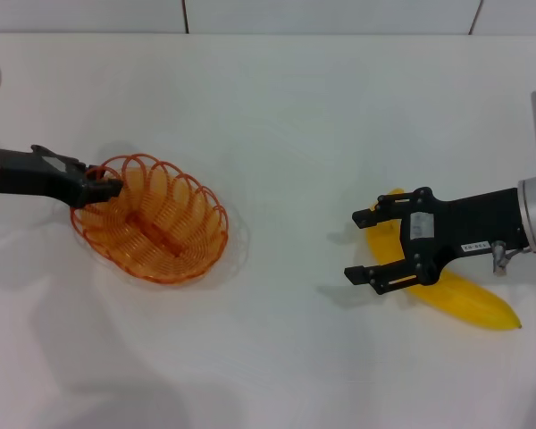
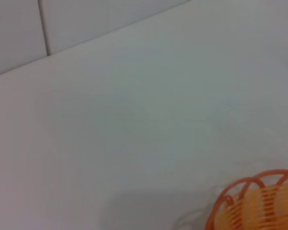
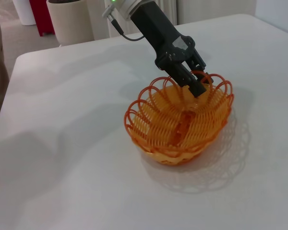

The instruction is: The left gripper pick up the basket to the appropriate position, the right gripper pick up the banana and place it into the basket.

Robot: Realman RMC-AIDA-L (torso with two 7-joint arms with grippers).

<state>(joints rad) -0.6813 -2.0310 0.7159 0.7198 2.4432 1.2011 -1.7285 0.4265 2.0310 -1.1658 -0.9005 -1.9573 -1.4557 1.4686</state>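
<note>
The basket [image 1: 152, 219] sits on the white table [image 1: 277, 116] on our left side, resting flat as far as we can judge, its shadow spreading right under it in the right wrist view. Nothing lies inside it. Our left gripper [image 1: 103, 188] is at the rim on the side nearest our left arm, and its fingers are still closing on the wire loops there (the right wrist view shows them [image 3: 194, 86] reaching over the scalloped edge from above). So the grasp on the basket is not yet made; whether it already stands in its final place we cannot say.

The banana [image 1: 456, 290] lies well apart from the basket, on our right side of the table, flat on the surface with one tip pointing toward our right edge. Our right gripper [image 1: 364, 246] hovers over its inner half, fingers spread wide, both reaching across the fruit in the head view. They are over it but have not closed on it; we cannot tell how much height remains between the fingers and the table.

By our reckoning the first half of the job is under way and the second has barely begun. What is left: finishing the grasp on the basket, closing on the banana, lifting it, carrying it across the open stretch of table, and setting it down lengthwise inside the wire bowl, which looks just about long enough to take it.
</note>
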